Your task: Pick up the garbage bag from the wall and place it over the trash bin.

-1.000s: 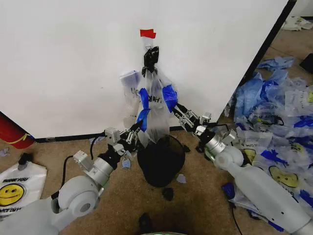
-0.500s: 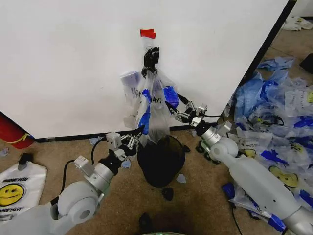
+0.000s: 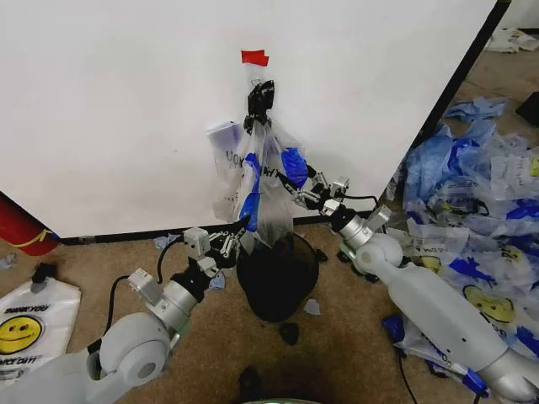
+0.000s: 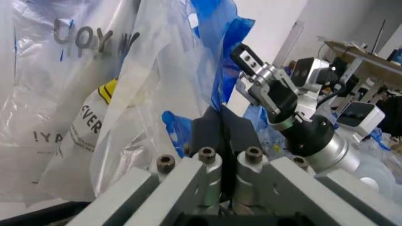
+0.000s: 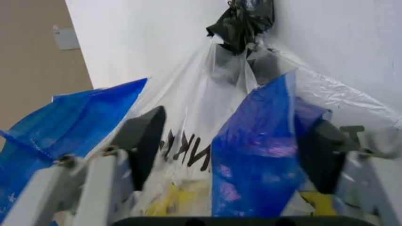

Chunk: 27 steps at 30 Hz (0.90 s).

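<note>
The garbage bag (image 3: 271,198), thin and see-through with blue streaks and dark lettering, hangs from a black clip (image 3: 260,97) on the white wall (image 3: 126,109), under a piece of red tape (image 3: 254,57). Its lower end dangles just above the black mesh trash bin (image 3: 276,273). My left gripper (image 3: 239,227) is at the bag's lower left. In the left wrist view this gripper (image 4: 223,134) is shut, with a blue strip of the bag (image 4: 220,89) pinched in it. My right gripper (image 3: 296,187) is at the bag's right side. It stands open (image 5: 232,146), with a blue fold of the bag (image 5: 254,141) between its fingers.
A red cylinder (image 3: 21,227) leans at the wall's base on the far left. An opaque white smiley bag (image 3: 34,324) lies on the carpet at the lower left. A heap of plastic bags (image 3: 480,219) covers the floor to the right. Small dark scraps (image 3: 289,332) lie near the bin.
My right arm has shifted left and closer to the wall, bringing its gripper in against the bag. The left gripper has moved slightly, and the bag's blue parts hang less spread out.
</note>
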Available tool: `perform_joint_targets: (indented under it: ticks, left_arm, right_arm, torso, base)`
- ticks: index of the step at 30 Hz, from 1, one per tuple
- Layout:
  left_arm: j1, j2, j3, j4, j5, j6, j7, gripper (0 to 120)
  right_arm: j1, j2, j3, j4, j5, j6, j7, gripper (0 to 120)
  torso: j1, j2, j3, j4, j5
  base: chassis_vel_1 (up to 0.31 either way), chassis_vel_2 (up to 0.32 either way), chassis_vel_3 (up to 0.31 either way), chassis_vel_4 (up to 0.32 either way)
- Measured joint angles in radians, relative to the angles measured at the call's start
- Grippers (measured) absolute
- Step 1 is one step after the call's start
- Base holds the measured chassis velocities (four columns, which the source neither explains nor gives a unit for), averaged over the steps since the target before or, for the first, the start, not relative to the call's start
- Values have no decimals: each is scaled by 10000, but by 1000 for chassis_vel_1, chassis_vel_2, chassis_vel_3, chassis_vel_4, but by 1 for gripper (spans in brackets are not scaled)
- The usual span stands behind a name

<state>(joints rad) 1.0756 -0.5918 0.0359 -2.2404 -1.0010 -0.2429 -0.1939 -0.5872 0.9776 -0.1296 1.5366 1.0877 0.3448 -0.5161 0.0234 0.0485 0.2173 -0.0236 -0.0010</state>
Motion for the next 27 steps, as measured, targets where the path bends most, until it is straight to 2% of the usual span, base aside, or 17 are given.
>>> perform_joint_targets:
  ticks: [2,8,9,16,17,19,27]
  left_arm:
    - [-2,0,6,0,0,0,0,0]
    - [-36,-5,37,15,0,0,-12,0]
    - [-36,-5,37,15,0,0,-12,0]
    - [-45,31,38,12,-8,0,-20,0]
    - [-45,31,38,12,-8,0,-20,0]
    - [-46,28,41,12,-9,0,-22,0]
    - [-49,26,77,12,-10,-4,-28,0]
  right_arm:
    - [2,5,-3,-6,0,1,0,62]
    - [28,52,-37,-96,-1,12,-30,36]
    - [28,52,-37,-96,-1,12,-30,36]
    - [91,58,-96,-196,34,24,-64,8]
    - [91,58,-96,-196,34,24,-64,8]
    - [96,63,-110,-204,61,28,-68,0]
    - [99,44,-119,-249,147,36,-151,0]
  torso:
    - [0,0,0,0,0]
    - [0,0,-1,0,0]
    - [0,0,-1,0,0]
    - [0,0,-1,0,0]
    - [0,0,-1,0,0]
    - [0,0,-1,0,0]
    - [0,0,-1,0,0]
  base:
    - [0,0,0,0]
    - [0,0,0,0]
    - [0,0,0,0]
    - [0,0,0,0]
    - [0,0,0,0]
    - [0,0,0,0]
    - [0,0,0,0]
